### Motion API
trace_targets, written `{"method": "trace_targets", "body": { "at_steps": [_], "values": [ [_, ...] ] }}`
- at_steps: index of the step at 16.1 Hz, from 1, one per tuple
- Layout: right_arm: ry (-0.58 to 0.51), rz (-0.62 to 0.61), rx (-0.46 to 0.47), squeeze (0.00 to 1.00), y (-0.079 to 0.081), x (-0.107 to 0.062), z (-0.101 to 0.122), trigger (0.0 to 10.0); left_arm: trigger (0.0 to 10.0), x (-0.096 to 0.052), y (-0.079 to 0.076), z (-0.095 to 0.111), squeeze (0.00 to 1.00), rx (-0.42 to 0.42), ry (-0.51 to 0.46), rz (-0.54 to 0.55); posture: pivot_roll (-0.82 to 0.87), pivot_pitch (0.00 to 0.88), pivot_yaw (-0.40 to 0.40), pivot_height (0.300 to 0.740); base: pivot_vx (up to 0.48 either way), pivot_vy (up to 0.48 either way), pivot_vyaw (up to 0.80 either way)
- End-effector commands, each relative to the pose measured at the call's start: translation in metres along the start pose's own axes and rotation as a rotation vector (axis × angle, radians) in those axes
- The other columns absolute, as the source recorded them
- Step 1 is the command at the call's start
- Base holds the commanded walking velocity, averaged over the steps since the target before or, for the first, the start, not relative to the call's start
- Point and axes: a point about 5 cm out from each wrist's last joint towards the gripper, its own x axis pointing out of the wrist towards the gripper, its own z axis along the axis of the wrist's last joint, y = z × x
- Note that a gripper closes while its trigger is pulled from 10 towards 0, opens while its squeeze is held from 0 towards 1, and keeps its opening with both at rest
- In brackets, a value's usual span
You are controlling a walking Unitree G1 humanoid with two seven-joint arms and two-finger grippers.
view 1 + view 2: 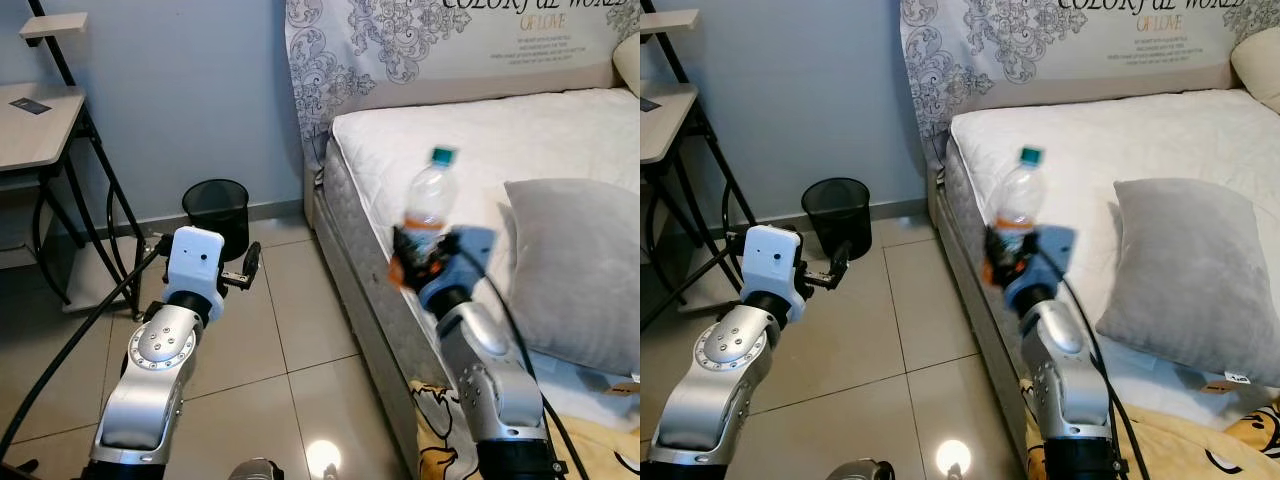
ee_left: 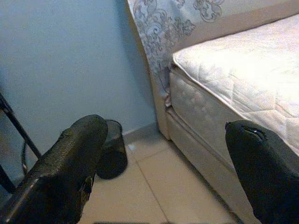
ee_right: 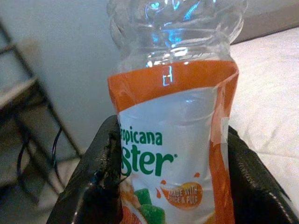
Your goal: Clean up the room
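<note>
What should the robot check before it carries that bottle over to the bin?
1. Grip: right gripper shut on the bottle, fingers on both sides of the label: ok.
2. Bottle upright, cap on: ok.
3. Bottle empty: looks clear, cannot tell.
4. Bin in sight by the wall, standing open: ok.
5. Floor tiles between robot and bin free: ok.
6. Left gripper open, holding nothing: ok.
</note>
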Motion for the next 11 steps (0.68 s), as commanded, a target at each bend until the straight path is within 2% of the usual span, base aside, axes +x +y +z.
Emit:
{"method": "trace_targets", "body": {
  "at_steps": [1,2,3,5,6,7,9,11],
  "values": [
    [-0.022,0.013,-0.098,0.00,0.0029,0.0017,0.0061,10.0,10.0,0.0011,0.0000,0.0042,0.02,0.019,-0.027,-0.007,0.09,0.000,-0.010,0.740,0.000,0.000,0.80],
    [-0.055,0.002,-0.151,0.00,0.0027,0.0042,0.0074,10.0,10.0,0.0022,0.0003,0.0048,0.02,0.013,-0.032,-0.007,0.09,0.000,-0.010,0.740,0.000,0.000,0.76],
    [-0.065,-0.005,-0.132,0.00,0.0022,0.0060,0.0075,10.0,10.0,0.0030,0.0012,0.0050,0.03,0.013,-0.030,-0.004,0.09,0.000,-0.007,0.740,0.277,0.000,0.73],
    [-0.043,-0.032,-0.181,0.00,0.0011,0.0081,0.0079,10.0,10.0,0.0042,0.0034,0.0044,0.02,0.013,-0.024,0.008,0.09,0.000,-0.005,0.740,0.311,0.000,0.27],
    [-0.020,-0.063,-0.153,0.00,-0.0014,0.0090,0.0064,10.0,10.0,0.0049,0.0046,0.0039,0.03,0.013,-0.022,0.014,0.09,0.000,-0.007,0.740,0.368,0.000,0.00],
    [-0.023,-0.034,-0.089,0.00,0.0011,0.0096,0.0051,10.0,10.0,0.0053,0.0049,0.0038,0.03,0.011,-0.022,0.016,0.09,0.000,-0.008,0.740,0.398,0.000,0.00],
    [-0.020,-0.032,-0.045,0.00,0.0027,0.0103,0.0021,10.0,10.0,0.0059,0.0052,0.0038,0.03,0.017,-0.021,0.014,0.09,0.000,-0.009,0.740,0.407,0.000,0.00],
    [-0.020,0.007,-0.096,0.00,0.0071,0.0111,0.0017,10.0,10.0,0.0062,0.0058,0.0039,0.03,0.020,-0.021,0.012,0.09,0.000,-0.006,0.740,0.414,0.000,0.00]
  ]
}}
